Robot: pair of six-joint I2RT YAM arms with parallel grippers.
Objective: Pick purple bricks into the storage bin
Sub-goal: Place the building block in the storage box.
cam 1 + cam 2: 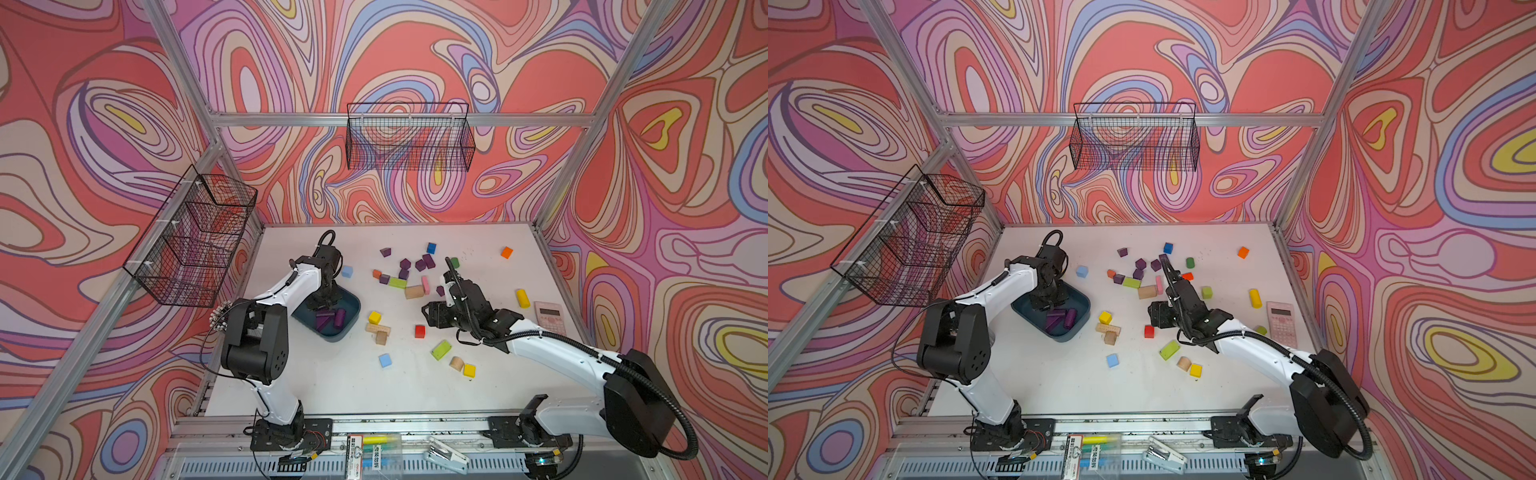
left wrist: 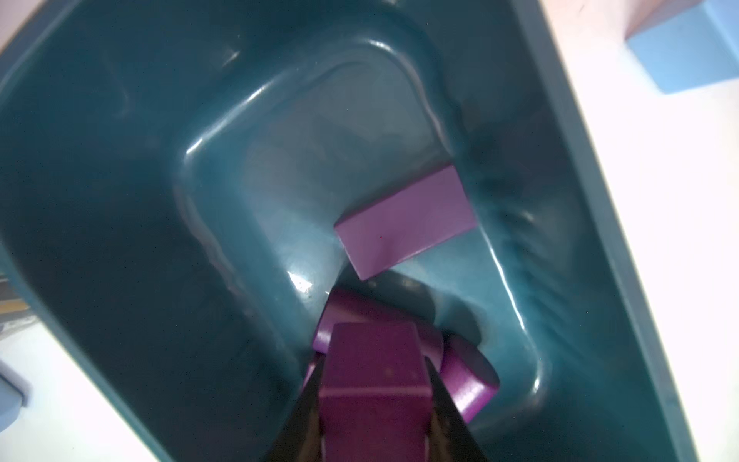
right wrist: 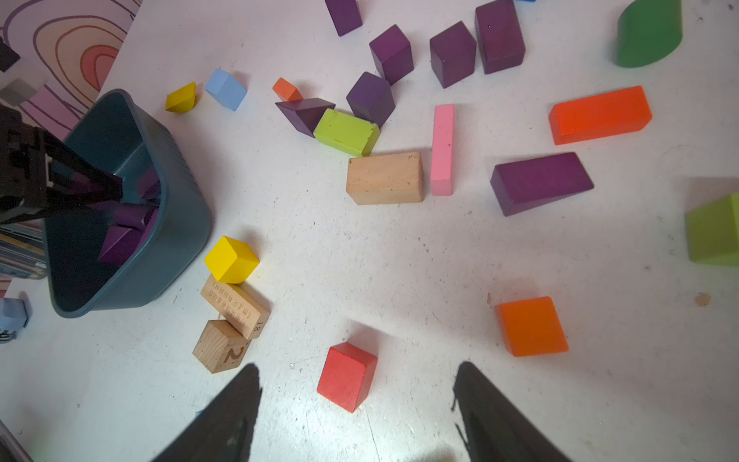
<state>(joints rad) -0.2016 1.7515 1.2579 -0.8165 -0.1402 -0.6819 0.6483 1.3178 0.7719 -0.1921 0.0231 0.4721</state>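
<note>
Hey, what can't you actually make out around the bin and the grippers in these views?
- Number of dark-purple wooden bricks in the teal plastic storage bin: left gripper covers part in both top views; its held purple brick blocks others in the left wrist view.
- Purple wooden wedge: partly behind the right arm in a top view.
- Right gripper: finger bases cut off by the right wrist picture's edge.

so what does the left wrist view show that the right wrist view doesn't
Only the left wrist view: a purple brick clamped in the left gripper, over the bin. Only the right wrist view: the open right gripper, a red cube and loose purple bricks on the table. Both: the bin, the left gripper reaching into it, stored purple bricks inside.
</note>
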